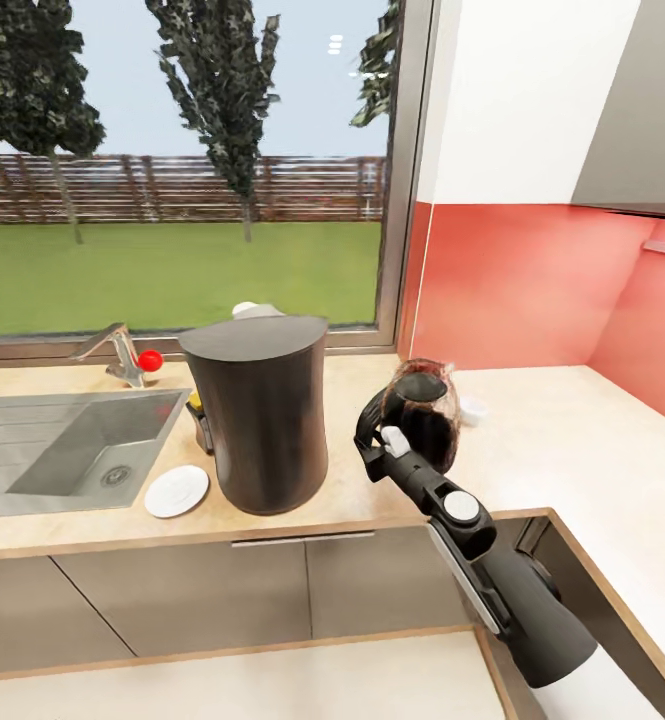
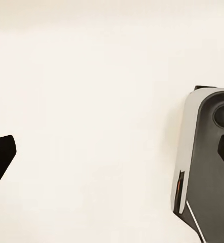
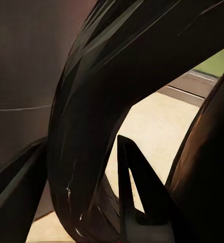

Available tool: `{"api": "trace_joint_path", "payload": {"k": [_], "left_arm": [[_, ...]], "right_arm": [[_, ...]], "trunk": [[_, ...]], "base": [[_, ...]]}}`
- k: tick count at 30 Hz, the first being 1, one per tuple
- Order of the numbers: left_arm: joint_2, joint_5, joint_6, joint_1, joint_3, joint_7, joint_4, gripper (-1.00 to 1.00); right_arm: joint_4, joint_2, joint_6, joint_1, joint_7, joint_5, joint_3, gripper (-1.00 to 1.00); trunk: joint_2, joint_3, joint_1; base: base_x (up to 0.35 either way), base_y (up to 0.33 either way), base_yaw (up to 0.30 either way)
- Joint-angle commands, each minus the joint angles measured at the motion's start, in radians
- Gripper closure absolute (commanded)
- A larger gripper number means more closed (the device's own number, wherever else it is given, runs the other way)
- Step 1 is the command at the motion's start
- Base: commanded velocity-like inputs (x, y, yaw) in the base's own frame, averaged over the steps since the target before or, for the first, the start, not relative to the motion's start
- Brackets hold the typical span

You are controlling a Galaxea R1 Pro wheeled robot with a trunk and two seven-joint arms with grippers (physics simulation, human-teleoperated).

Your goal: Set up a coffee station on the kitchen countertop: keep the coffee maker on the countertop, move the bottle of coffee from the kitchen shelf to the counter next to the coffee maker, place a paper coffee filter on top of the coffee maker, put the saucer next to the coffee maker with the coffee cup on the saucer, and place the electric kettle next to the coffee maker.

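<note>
With the right gripper (image 1: 380, 440) pinching the handle of the kettle (image 1: 424, 412) near the counter's (image 1: 572, 450) front edge beside the coffee maker (image 1: 262, 410), a tilted release could topple it off.

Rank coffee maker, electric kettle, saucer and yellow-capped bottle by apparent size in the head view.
1. coffee maker, clearly the largest.
2. electric kettle, partly hidden by the right gripper on its handle.
3. saucer.
4. bottle of coffee: mostly hidden behind the coffee maker, so ranking it against the saucer is unsure.
</note>
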Motion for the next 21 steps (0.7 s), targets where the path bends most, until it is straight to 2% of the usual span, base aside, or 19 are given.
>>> {"api": "trace_joint_path", "payload": {"k": [1,3,4,8,13,17,19,20,21], "left_arm": [[0.000,0.000,-0.003,0.000,0.007,-0.002,0.000,-1.00],[0.000,0.000,-0.003,0.000,0.007,-0.002,0.000,-1.00],[0.000,0.000,-0.003,0.000,0.007,-0.002,0.000,-1.00],[0.000,0.000,-0.003,0.000,0.007,-0.003,0.000,-1.00],[0.001,0.000,-0.003,0.000,0.007,-0.004,0.000,-1.00],[0.000,0.000,-0.002,0.000,0.007,-0.005,0.000,-1.00],[0.000,0.000,-0.002,0.000,0.007,-0.006,0.000,-1.00],[0.000,0.000,-0.003,0.000,0.007,-0.007,0.000,-1.00],[0.000,0.000,-0.002,0.000,0.007,-0.007,0.000,-1.00]], "right_arm": [[0.000,-0.005,0.006,-0.001,0.014,0.000,0.002,1.00],[0.000,-0.024,0.005,-0.001,0.054,0.001,0.002,1.00],[0.001,-0.036,0.004,-0.001,0.102,0.001,0.002,1.00],[0.000,-0.047,0.003,-0.001,0.194,0.002,0.002,1.00],[0.000,-0.048,0.003,-0.001,0.210,0.012,0.003,1.00],[0.001,-0.048,0.004,-0.001,0.213,0.021,0.004,1.00],[0.001,-0.049,0.004,-0.001,0.213,0.022,0.019,1.00],[0.001,-0.050,0.004,-0.002,0.213,0.024,0.049,1.00],[0.001,-0.050,0.004,-0.002,0.213,0.025,0.054,1.00]], "trunk": [[-0.002,-0.002,0.001],[-0.002,-0.002,0.001],[-0.002,-0.002,0.001],[-0.002,-0.002,0.001],[-0.002,-0.002,0.001],[-0.002,-0.002,0.001],[-0.002,-0.002,0.001],[-0.002,-0.002,0.001],[-0.002,-0.002,0.001]], "base": [[0.002,-0.001,0.001],[0.001,0.000,0.000],[0.000,0.000,0.000],[0.000,0.000,0.000],[0.034,0.000,0.000],[0.207,0.000,0.000],[0.269,0.028,0.000],[0.071,0.008,0.000],[0.045,0.005,0.000]]}}
